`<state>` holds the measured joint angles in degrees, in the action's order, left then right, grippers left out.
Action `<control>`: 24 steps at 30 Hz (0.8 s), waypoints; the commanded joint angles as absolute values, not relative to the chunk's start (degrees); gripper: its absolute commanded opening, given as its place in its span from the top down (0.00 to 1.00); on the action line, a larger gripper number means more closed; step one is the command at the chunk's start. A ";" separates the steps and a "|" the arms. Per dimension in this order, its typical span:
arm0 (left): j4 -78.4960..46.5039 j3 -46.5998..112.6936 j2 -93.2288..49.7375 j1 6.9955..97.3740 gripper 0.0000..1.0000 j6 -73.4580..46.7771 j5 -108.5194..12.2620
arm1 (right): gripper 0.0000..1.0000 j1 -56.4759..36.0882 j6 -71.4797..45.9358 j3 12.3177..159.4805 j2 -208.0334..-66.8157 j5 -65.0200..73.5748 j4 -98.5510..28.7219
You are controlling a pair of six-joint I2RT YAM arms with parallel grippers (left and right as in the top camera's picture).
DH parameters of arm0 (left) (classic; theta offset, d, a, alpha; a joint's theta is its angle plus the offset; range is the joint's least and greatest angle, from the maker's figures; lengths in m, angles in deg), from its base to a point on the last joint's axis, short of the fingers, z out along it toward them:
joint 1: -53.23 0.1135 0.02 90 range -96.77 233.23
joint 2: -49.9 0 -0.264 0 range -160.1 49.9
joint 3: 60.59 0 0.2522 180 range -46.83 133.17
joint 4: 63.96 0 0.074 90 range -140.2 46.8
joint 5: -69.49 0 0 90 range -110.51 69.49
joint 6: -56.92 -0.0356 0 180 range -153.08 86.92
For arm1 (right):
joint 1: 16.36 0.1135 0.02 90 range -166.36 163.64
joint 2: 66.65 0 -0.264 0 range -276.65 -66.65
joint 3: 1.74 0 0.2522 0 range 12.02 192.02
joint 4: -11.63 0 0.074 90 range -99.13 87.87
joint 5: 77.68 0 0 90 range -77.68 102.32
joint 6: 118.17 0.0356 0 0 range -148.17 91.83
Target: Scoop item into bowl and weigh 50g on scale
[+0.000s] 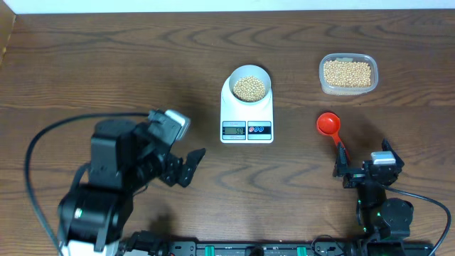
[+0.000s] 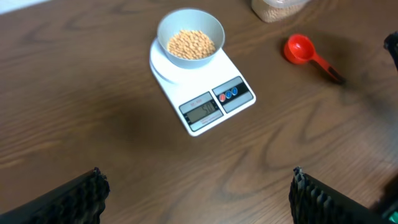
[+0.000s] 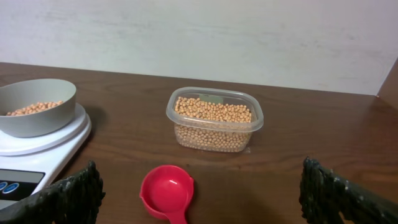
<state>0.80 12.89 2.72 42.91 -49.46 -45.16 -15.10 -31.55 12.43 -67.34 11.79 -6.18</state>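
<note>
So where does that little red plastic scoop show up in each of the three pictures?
Overhead: the red plastic scoop lies right of centre, below the clear plastic tub.
Left wrist: the scoop is at the upper right.
Right wrist: the scoop is at the bottom centre, in front of the tub.
Shared landmark: the flat white digital scale, left of the scoop in every view.

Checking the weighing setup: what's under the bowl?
The scale: the bowl, holding beans, sits on its round platform. The platform's middle is hidden beneath the bowl; only its edge shows.
</note>
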 commanded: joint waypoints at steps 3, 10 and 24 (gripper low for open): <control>1.87 13.11 8.58 43.08 0.05 -44.13 -40.83 | 0.01 -14.77 -32.07 12.32 -66.93 12.16 -6.40; 2.22 13.03 10.35 43.08 0.05 -39.75 -39.23 | 0.01 -14.77 -32.07 12.32 -66.93 12.13 -6.40; -4.93 5.59 14.77 45.00 0.05 -31.19 -36.59 | 0.01 -14.77 -32.07 12.32 -66.93 12.16 -6.40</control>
